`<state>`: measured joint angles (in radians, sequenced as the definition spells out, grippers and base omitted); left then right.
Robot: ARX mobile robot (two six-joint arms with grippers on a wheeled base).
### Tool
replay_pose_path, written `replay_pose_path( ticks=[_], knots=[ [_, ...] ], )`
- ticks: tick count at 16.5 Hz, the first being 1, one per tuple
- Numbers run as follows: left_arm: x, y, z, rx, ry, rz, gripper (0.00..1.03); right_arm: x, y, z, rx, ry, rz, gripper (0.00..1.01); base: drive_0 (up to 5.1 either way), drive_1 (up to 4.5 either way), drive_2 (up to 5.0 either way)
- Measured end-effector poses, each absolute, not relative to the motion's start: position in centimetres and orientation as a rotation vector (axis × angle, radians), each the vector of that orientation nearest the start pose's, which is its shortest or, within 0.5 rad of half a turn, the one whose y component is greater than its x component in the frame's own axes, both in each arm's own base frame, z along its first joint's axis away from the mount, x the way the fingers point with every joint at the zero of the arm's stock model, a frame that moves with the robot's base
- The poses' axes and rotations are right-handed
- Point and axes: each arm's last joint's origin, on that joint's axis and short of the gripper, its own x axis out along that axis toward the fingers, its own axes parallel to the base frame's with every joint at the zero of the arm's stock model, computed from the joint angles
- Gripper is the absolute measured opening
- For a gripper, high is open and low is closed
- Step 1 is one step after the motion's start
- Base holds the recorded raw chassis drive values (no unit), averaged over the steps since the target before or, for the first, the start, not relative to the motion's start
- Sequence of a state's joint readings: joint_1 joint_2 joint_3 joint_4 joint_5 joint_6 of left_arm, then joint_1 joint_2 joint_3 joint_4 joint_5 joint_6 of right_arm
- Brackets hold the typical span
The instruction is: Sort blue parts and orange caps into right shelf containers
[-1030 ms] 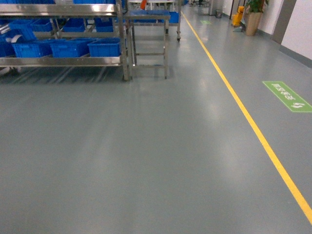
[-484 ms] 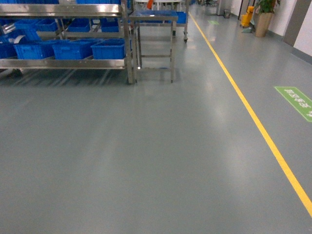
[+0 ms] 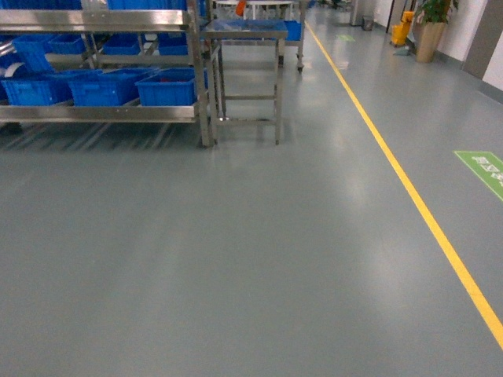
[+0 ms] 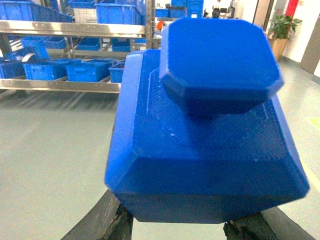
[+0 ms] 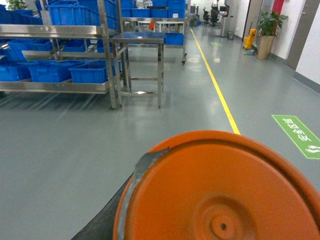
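Observation:
A big faceted blue part (image 4: pixel 210 135) fills the left wrist view, held above the floor. My left gripper (image 4: pixel 180 227) is shut on it, its dark fingers (image 4: pixel 107 217) showing under the part's lower edge. In the right wrist view the round end of an orange cap (image 5: pixel 220 195) fills the lower half, with my right gripper (image 5: pixel 200 235) shut on it and one dark finger (image 5: pixel 102 222) visible at its left. The blue shelf containers (image 3: pixel 165 86) stand in a row on a steel shelf (image 3: pixel 102 112) at the head view's upper left. Neither gripper appears in the head view.
A small steel table (image 3: pixel 245 31) stands just right of the shelf. A yellow floor line (image 3: pixel 409 188) runs down the right side, with a green floor sign (image 3: pixel 486 169) beyond it. A potted plant (image 3: pixel 431 31) stands far back right. Grey floor lies between me and the shelf.
The shelf, table and floor marks have slid lower in the head view and the green sign has moved right; the base has rolled closer to the shelf.

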<state>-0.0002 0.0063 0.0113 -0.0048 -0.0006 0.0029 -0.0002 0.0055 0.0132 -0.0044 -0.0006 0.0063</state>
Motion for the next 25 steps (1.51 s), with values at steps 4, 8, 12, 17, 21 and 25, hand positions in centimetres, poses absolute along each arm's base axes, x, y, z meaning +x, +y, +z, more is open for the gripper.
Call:
replay_pose_path(
  ticks=[4,8,12,17,21,25],
  knots=[
    [9.74,0.0,16.67,0.003,-0.003,0.0,0.4,9.72,0.0,16.75,0.006,-0.007,0.0,0.43,0.0,4.35,-4.3],
    [9.74,0.0,16.61,0.003,0.002,0.0,0.4,9.72,0.0,16.71,0.006,-0.002,0.0,0.43,0.0,4.35,-4.3],
    [9.74,0.0,16.61,0.003,0.002,0.0,0.4,9.72,0.0,16.68,0.006,0.0,0.0,0.43,0.0,4.35,-4.3],
    [9.74,0.0,16.61,0.003,0.003,0.0,0.4,9.72,0.0,16.69,0.006,-0.001,0.0,0.43,0.0,4.35,-4.3],
    [9.74,0.0,16.64,0.003,0.0,0.0,0.4,9.72,0.0,16.71,0.006,-0.002,0.0,0.43,0.0,4.36,-4.3],
    [9.74,0.0,16.62,0.003,0.002,0.0,0.4,9.72,0.0,16.71,0.006,-0.002,0.0,0.43,0.0,4.36,-4.3]
  ],
)
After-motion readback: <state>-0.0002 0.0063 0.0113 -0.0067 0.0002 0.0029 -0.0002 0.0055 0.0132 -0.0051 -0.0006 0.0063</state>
